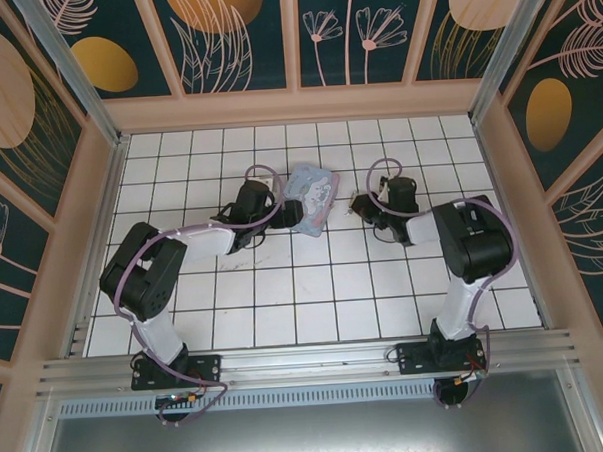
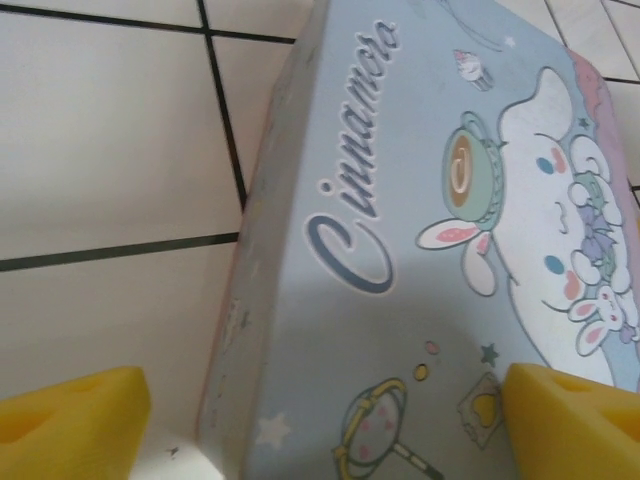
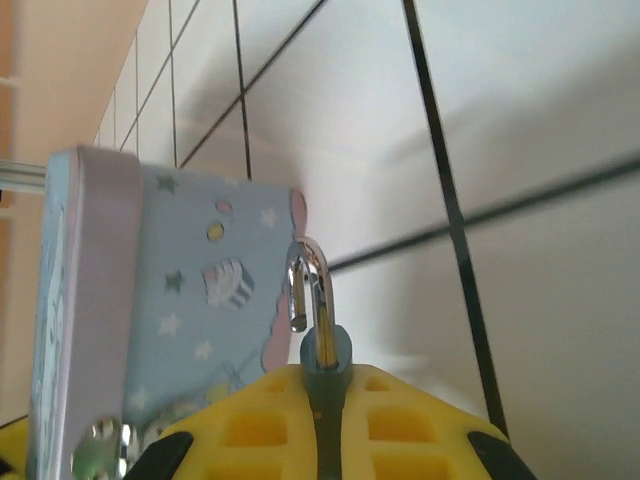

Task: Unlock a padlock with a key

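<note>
Nearest you, your right gripper [image 3: 325, 400] is closed on the padlock [image 3: 325, 352]. The dark-blue body is pinched between the yellow pads [image 3: 250, 430], and the silvery shackle [image 3: 310, 280] stands up out of them, just beside the pastel cartoon box [image 3: 170, 330]. One shackle leg ends clear of the body.

Your left gripper [image 2: 320, 425] has its fingers [image 2: 70, 425] spread wide with the box's edge between them. One is over the tile and one over the printed lid, and they grip nothing. You cannot tell from here where the key lies.

Judge this as the holding step: the lock is already open and the left gripper has let go of the key. Next you need to open the right gripper to release the padlock on the table, and draw both arms back.

Beyond, the white tiled table [image 1: 235, 309] with dark grout runs out to peach-framed walls [image 1: 223, 39] of dark floral panels.
</note>
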{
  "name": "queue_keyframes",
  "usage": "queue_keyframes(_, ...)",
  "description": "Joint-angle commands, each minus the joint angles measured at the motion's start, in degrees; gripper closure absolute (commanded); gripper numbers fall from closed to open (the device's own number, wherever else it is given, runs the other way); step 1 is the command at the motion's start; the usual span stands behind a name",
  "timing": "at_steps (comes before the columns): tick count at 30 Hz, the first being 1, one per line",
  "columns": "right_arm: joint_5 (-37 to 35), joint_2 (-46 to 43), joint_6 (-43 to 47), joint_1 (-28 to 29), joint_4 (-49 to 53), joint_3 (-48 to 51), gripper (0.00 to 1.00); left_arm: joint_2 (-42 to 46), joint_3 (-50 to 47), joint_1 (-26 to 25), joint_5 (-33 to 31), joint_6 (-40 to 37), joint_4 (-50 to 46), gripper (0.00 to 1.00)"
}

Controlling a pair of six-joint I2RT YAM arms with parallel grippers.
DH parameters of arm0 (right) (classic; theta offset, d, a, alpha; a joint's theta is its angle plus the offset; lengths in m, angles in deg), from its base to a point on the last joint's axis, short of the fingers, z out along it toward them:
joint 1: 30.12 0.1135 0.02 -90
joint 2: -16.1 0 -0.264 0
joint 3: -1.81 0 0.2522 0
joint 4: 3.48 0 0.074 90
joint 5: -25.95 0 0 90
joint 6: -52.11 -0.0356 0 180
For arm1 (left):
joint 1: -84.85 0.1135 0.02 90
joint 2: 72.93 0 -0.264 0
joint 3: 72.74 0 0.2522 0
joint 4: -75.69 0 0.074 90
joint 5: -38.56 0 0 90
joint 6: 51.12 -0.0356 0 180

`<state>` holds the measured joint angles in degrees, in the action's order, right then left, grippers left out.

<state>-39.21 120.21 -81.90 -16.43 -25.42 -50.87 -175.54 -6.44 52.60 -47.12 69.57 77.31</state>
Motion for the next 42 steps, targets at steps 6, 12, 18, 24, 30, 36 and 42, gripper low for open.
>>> queue_keyframes(6,-6.06,-14.73,-3.03,1.17,3.45,10.26,0.4,3.97,0.17,0.26,0.77,-1.65,-19.31,0.02)
queue_keyframes(12,-12.49,-30.9,-0.4,0.56,18.17,12.22,0.01,11.7,6.54,1.66,-0.05,-1.83,-24.72,0.01)
queue_keyframes(18,-22.55,-44.97,6.15,-1.23,36.78,6.03,0.01,21.24,10.89,4.0,-7.76,-3.15,-28.41,0.02)
queue_keyframes(24,-42.96,-49.01,12.17,-2.23,44.04,-2.11,0.01,28.59,9.63,7.03,-22.75,-8.32,-25.76,0.01)
queue_keyframes(30,-57.74,-48.22,22.45,-2.83,29.19,2.49,0.01,35.86,-5.82,7.54,-34.75,-20.34,-5.18,0.01)
queue_keyframes(36,-57.94,-42.63,31.39,-3.13,17.55,7.97,0.01,39.83,-15.52,10.66,-38.77,-22.61,6.45,0.01)
queue_keyframes(42,-56.14,-37.78,34.58,-3.92,2.83,15.95,0.01,41.47,-24.01,16.5,-34.95,-22.71,15.71,0.01)
